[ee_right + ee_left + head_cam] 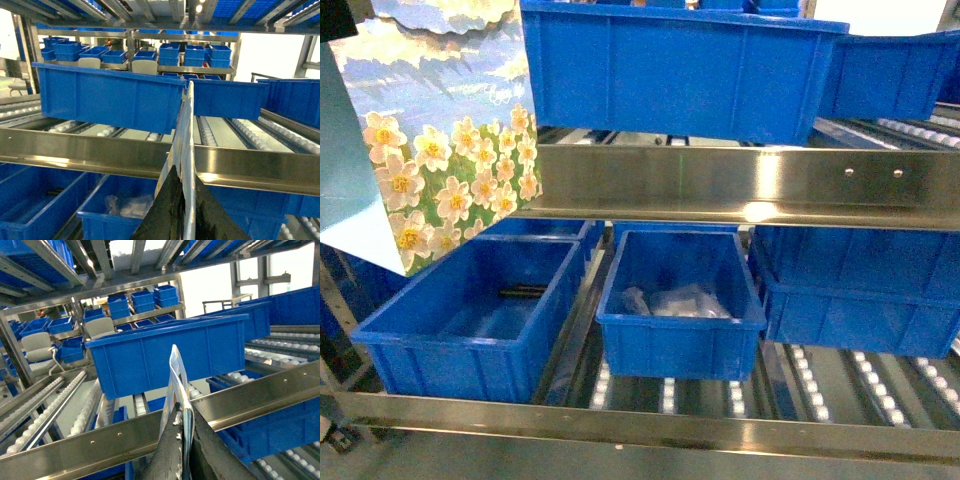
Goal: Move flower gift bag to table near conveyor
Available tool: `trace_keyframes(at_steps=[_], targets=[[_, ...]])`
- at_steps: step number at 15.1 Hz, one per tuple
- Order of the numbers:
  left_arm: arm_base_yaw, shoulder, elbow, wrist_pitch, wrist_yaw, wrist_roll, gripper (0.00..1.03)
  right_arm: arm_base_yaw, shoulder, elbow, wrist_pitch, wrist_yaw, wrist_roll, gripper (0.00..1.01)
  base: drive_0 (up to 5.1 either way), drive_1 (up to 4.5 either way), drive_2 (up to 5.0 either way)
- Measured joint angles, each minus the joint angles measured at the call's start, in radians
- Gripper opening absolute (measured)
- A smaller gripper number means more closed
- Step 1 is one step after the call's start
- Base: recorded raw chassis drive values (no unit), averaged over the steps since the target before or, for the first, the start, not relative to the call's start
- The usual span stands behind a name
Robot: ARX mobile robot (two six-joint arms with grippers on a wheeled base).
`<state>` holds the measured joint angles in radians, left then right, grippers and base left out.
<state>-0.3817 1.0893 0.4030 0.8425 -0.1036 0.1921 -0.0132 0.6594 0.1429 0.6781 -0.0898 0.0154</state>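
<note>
Clearly mid-carry: both jaws pinch the flower gift bag (pixel 440 140) aloft before the conveyor (pixel 670 390); next, swing toward the unseen table.

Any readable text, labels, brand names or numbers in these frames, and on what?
None can be read.
Daisy-printed paper gift bag: only sky, clouds and flowers, no lettering.
Blue plastic bins: plain walls, no labels showing.
Steel conveyor rail: bare metal, only rivets.
Left gripper and right gripper show no markings.
</note>
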Motion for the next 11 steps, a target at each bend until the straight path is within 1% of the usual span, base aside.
trace_keyframes(at_steps=[11], targets=[[0.000, 0.000, 0.000, -0.002, -0.001, 0.000, 0.02, 0.000, 0.000, 0.000, 0.003, 0.000, 0.000, 0.03, -4.7, 0.78, 3.8]])
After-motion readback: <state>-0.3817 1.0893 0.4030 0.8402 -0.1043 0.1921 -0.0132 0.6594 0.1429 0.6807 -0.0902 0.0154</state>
